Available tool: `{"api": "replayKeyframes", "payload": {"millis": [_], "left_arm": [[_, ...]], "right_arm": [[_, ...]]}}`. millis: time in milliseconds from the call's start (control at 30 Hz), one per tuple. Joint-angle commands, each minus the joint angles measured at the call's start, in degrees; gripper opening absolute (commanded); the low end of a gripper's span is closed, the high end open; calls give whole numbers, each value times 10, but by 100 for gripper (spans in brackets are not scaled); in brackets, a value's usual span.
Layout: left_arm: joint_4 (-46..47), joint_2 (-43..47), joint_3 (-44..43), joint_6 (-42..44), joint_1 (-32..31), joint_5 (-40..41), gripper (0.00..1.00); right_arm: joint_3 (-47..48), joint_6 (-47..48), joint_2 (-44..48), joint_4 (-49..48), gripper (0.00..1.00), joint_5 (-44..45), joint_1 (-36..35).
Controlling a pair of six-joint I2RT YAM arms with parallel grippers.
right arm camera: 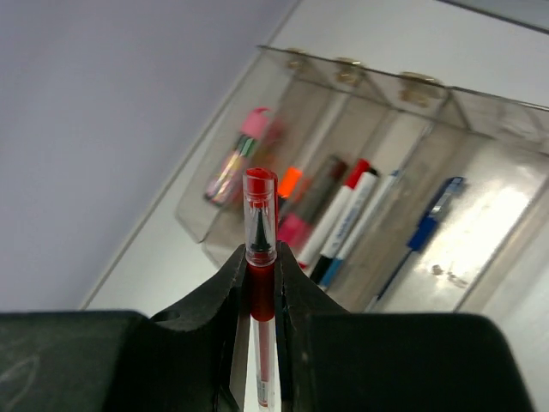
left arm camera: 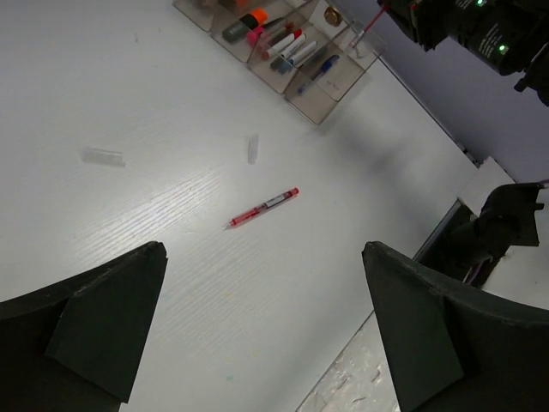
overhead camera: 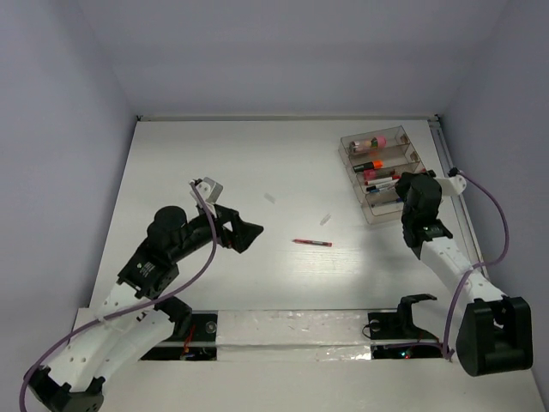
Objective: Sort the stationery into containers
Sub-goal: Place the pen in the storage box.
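Observation:
A thin red pen (overhead camera: pixel 311 243) (left arm camera: pixel 263 207) lies flat mid-table, just ahead of my open left gripper (overhead camera: pixel 244 233) (left arm camera: pixel 264 251), which holds nothing. Two small whitish pieces (overhead camera: pixel 270 198) (overhead camera: pixel 325 219) lie beyond it. The clear organiser (overhead camera: pixel 374 131) (left arm camera: pixel 330 112) (right arm camera: pixel 377 73) stands at the back right. It holds a stubby pink cylinder (right arm camera: pixel 236 154), an orange-capped highlighter (right arm camera: pixel 290 182), markers and a blue pen (right arm camera: pixel 429 227). My right gripper (overhead camera: pixel 407 187) (right arm camera: pixel 260 257) hovers at the organiser's near end, shut on a second red pen (right arm camera: pixel 261 215) with a clear cap pointing toward the compartments.
A taped strip (overhead camera: pixel 292 330) runs along the near table edge between the arm bases. The table's right edge and rail (overhead camera: pixel 446 150) pass close to the right of the organiser. Purple-grey walls close in the back and both sides.

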State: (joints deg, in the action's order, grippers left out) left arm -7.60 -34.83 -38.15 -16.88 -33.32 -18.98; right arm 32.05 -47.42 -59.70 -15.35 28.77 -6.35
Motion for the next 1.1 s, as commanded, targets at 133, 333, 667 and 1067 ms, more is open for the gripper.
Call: {"api": "replayKeyframes", "payload": {"millis": [133, 333, 667, 1067], "left_arm": [[7, 62, -11, 4, -3, 37, 99], [4, 67, -11, 4, -3, 39, 99], [6, 70, -11, 5, -3, 40, 99], [-1, 70, -16, 3, 8, 80, 99]], "right_arm": [[6, -59, -56, 48, 0, 27, 48], [17, -73, -101, 51, 2, 30, 53], [21, -89, -128, 51, 55, -3, 58], [29, 103, -38, 14, 65, -195, 51]]}}
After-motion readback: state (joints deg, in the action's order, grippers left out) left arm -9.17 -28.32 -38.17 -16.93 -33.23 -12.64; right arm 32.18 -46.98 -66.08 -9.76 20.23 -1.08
